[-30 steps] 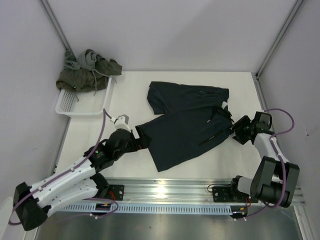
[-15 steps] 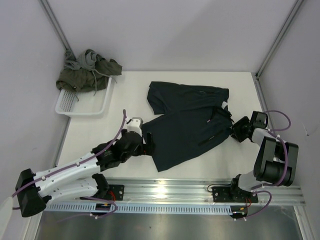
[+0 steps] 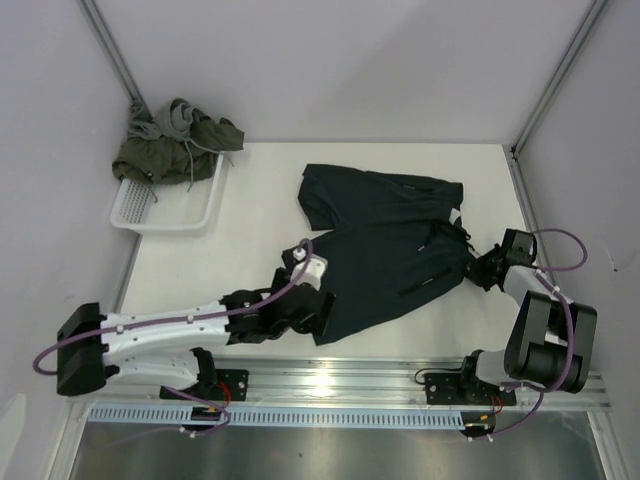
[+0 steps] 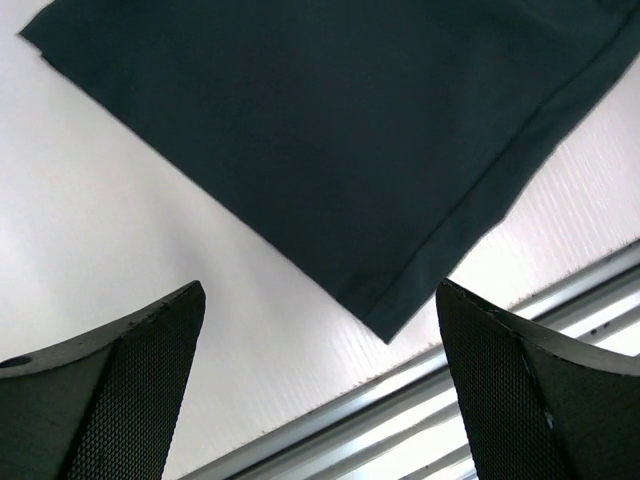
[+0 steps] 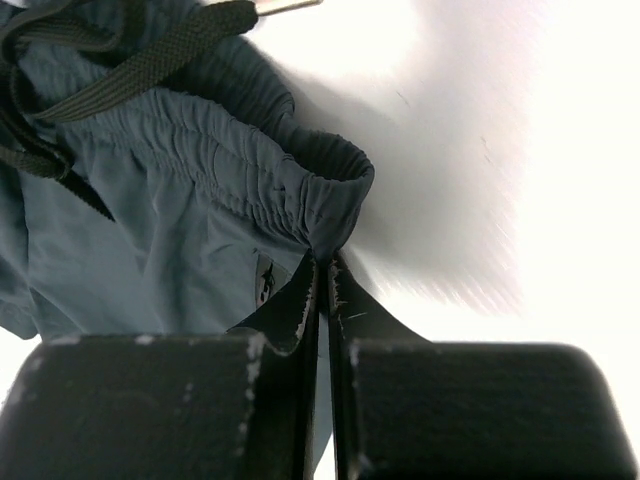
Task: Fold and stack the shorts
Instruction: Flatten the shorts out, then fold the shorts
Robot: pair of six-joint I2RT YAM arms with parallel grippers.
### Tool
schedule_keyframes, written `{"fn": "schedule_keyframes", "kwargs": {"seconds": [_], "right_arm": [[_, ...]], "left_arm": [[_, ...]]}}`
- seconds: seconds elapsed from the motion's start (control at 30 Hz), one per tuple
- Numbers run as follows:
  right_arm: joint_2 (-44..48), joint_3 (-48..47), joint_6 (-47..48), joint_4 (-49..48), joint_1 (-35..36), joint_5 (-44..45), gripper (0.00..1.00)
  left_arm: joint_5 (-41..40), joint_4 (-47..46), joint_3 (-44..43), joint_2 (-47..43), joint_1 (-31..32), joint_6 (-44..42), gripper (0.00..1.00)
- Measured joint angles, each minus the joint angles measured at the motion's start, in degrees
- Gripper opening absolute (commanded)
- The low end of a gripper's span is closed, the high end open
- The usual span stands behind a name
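Currently spread across the table [image 3: 250, 240], the navy shorts [image 3: 385, 245] lie with their waistband [image 5: 300, 180] pinched in the clenched right claw [image 5: 322, 270], while the left claw [image 4: 320, 292] hangs released, spread wide, above the near leg hem [image 4: 440, 250].

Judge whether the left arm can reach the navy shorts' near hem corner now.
Probably yes: the open left tool hangs right by that corner of the navy shorts, nothing lying between.

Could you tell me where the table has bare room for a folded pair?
Bare table lies between the white mesh basket and the dark navy cloth shorts, and in front of the basket. Crowded centre-right: shorts, left hand at the hem, right hand on the waistband.
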State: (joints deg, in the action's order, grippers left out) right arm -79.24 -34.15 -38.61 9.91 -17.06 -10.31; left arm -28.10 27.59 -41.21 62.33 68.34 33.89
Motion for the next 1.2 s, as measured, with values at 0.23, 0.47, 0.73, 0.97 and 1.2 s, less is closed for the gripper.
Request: {"fn": "schedule_keyframes", "kwargs": {"seconds": [0.23,0.47,0.73,0.97,1.2], "right_arm": [[3.08,-0.22,1.42,5.14,-0.2,1.22,0.0],[3.04,-0.26,2.29,6.12,-0.37,0.5,0.0],[2.47,-0.31,2.89,6.08,-0.72,-0.68,0.0],[1.66,-1.16,3.3,6.21,-1.38,-1.14,0.0],[0.94,-2.01,3.65,6.49,-1.97,-1.11,0.0]], "left_arm": [[-5.4,4.04,-9.7,15.56,11.1,-1.53,0.97],[-8.76,5.27,-13.07,27.39,17.33,-7.17,0.85],[-8.46,2.93,-12.48,27.87,15.76,-11.08,0.76],[-3.93,0.33,-8.52,28.57,14.25,-12.96,0.72],[-1.16,-2.1,-6.08,27.85,14.01,-13.0,0.58]]}}
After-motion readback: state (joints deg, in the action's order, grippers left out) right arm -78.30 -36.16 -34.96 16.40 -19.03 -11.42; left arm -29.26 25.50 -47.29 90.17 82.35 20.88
